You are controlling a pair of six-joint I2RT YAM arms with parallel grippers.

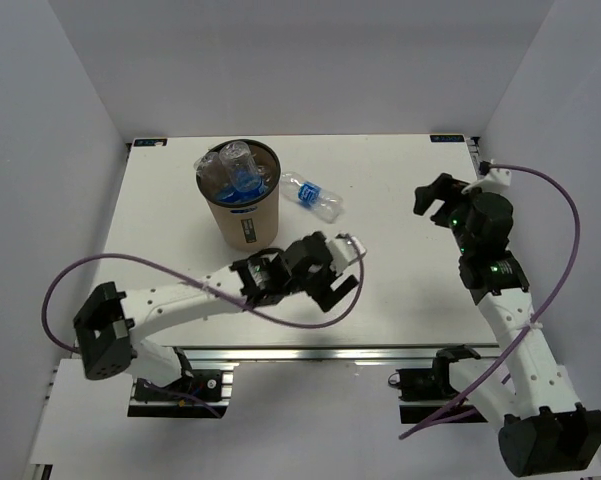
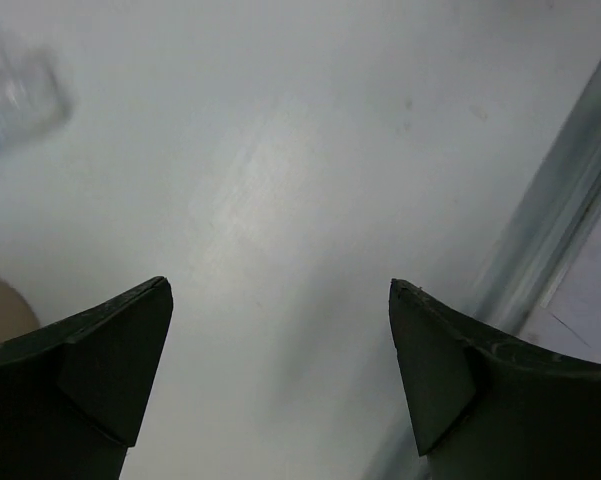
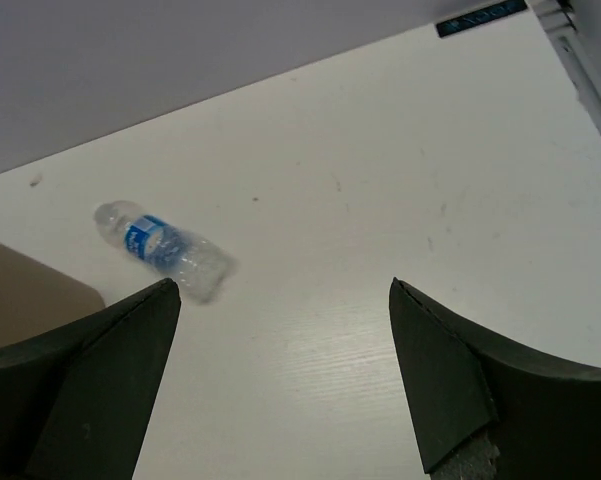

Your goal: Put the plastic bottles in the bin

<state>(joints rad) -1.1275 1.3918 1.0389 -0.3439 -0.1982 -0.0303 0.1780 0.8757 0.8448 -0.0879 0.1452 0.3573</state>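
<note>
Black left gripper (image 1: 350, 268) is spread wide, nothing between the fingers, over the white table (image 1: 400, 170) just right of the bin (image 1: 242, 218). Same on the right gripper (image 1: 438, 203): fully apart, empty, well off to the right. One plastic bottle (image 1: 313, 195) lies on its side on the table near the bin. You get the other bottles (image 1: 238, 170) inside the bin from the top view only. Right wrist view shows the loose one sharp; left wrist view gives you just a blur at top left.
</note>
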